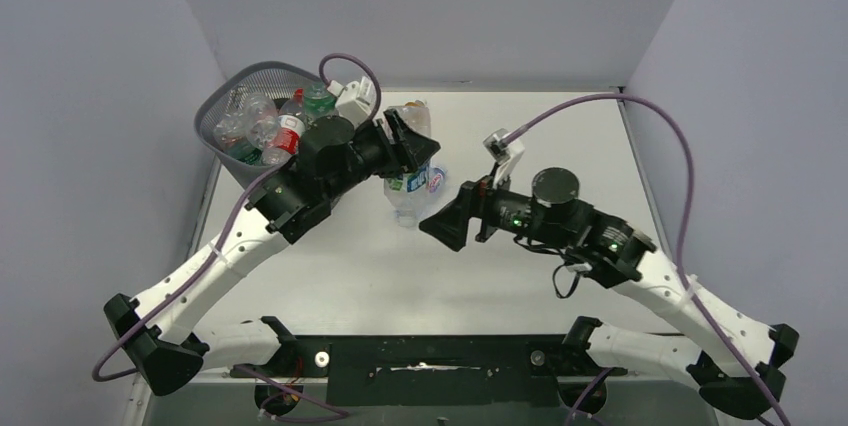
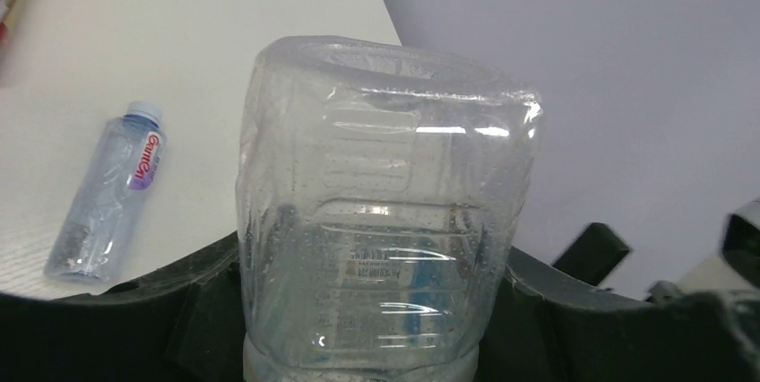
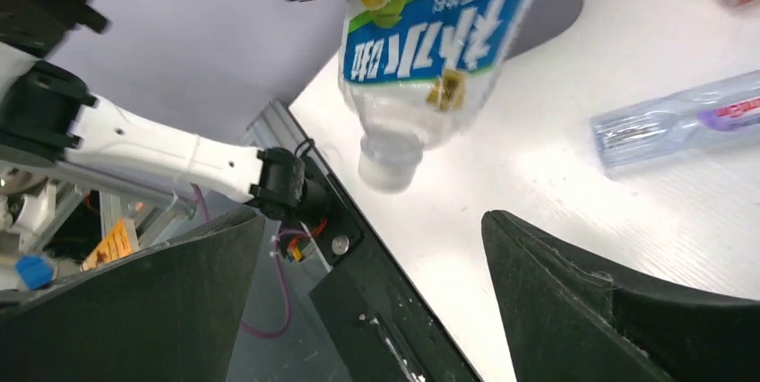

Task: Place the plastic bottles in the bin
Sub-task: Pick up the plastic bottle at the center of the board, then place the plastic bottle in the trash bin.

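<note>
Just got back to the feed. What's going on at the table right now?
The left gripper is shut on a clear bottle with a blue and green label, held cap down over the table, just right of the bin. The bin already holds several bottles. The right gripper is open and empty, hovering near the held bottle's cap. At least one small clear bottle lies on the table, not yet collected.

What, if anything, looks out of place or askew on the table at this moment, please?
The blue-labelled bottle in the left gripper hangs neck-down and tilted. A small clear bottle lies on its side on the table nearby. Nothing looks spilled.
</note>
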